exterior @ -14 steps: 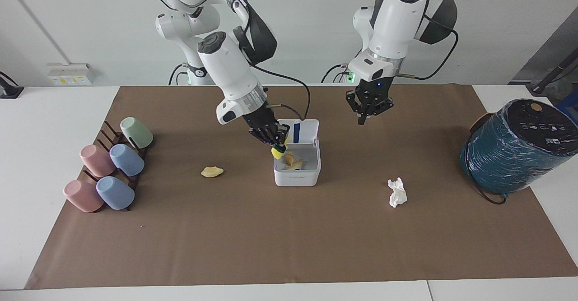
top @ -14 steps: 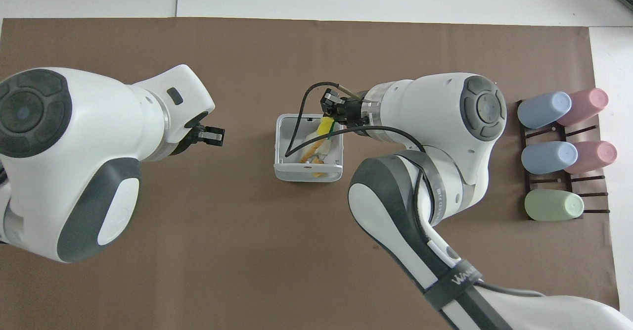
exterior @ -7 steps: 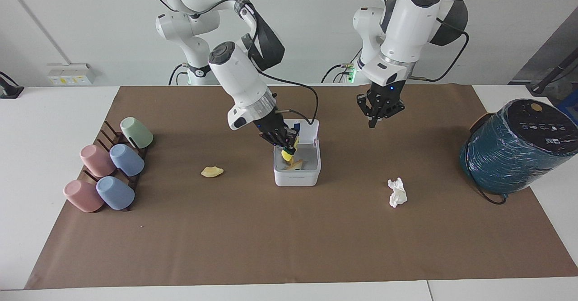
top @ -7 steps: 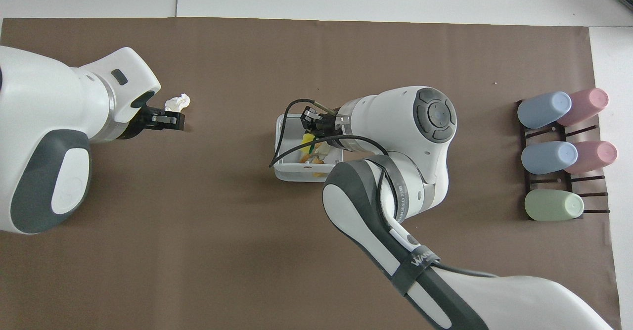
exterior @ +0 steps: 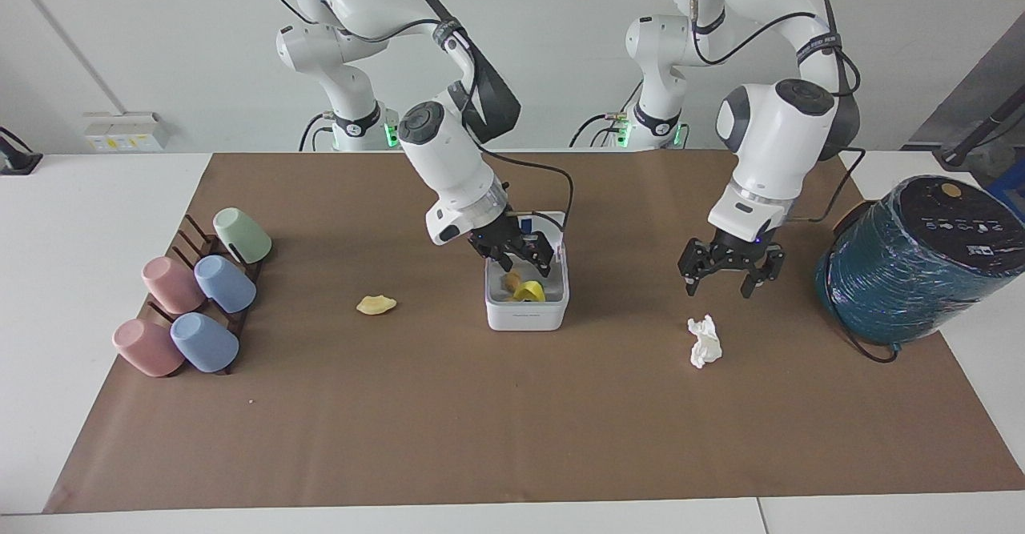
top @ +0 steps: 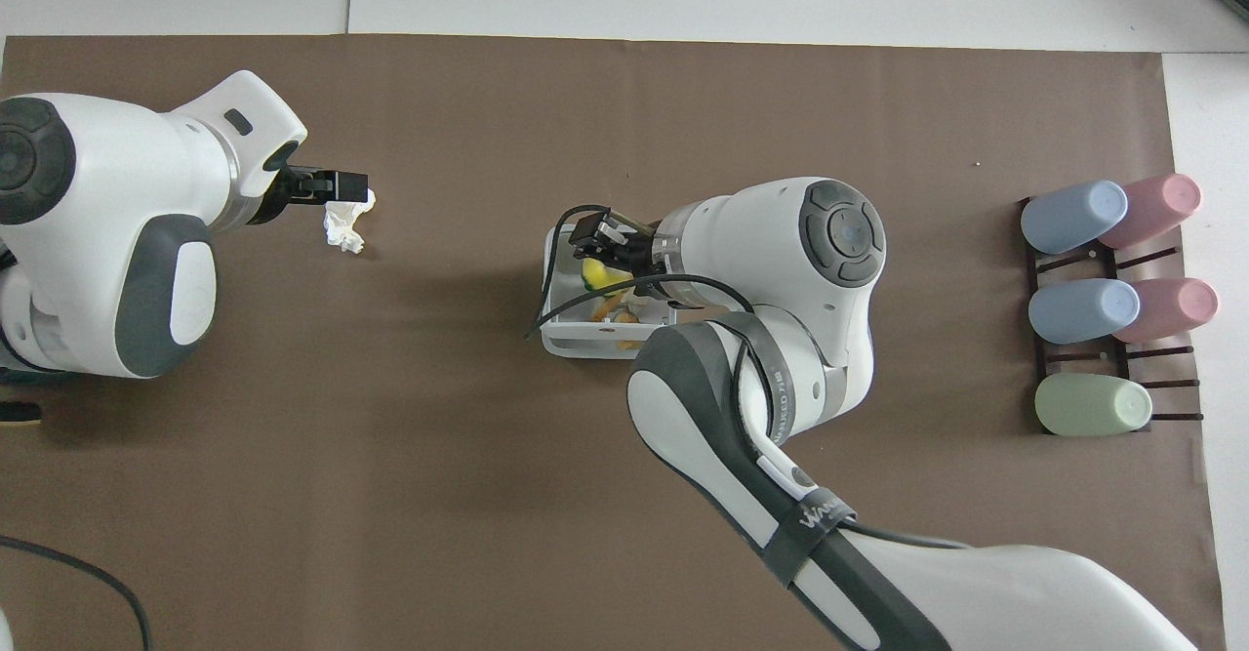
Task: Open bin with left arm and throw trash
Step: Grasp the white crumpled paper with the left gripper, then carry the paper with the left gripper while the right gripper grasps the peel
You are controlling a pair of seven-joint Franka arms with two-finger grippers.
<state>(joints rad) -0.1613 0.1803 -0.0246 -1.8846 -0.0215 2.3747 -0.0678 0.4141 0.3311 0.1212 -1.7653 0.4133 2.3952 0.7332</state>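
The white bin (exterior: 526, 315) stands mid-mat with its lid up. It also shows in the overhead view (top: 552, 331). My right gripper (exterior: 520, 266) hangs open just over the bin, empty. The yellow-and-green sponge piece (exterior: 529, 291) lies inside the bin with other scraps and also shows from overhead (top: 595, 276). My left gripper (exterior: 718, 290) is open and empty, over the mat above the crumpled white paper wad (exterior: 704, 341), apart from it. The pale yellow curled scrap (exterior: 375, 304) lies on the mat toward the right arm's end.
A rack of pastel cups (exterior: 192, 302) stands at the right arm's end of the table. A big teal wrapped cylinder (exterior: 913, 262) sits at the left arm's end, close to the left gripper. The brown mat (exterior: 512, 438) covers the table.
My right gripper moved over the bin and opened, and the sponge dropped inside. My left arm swung away from the bin, came down over the paper wad and spread its fingers.
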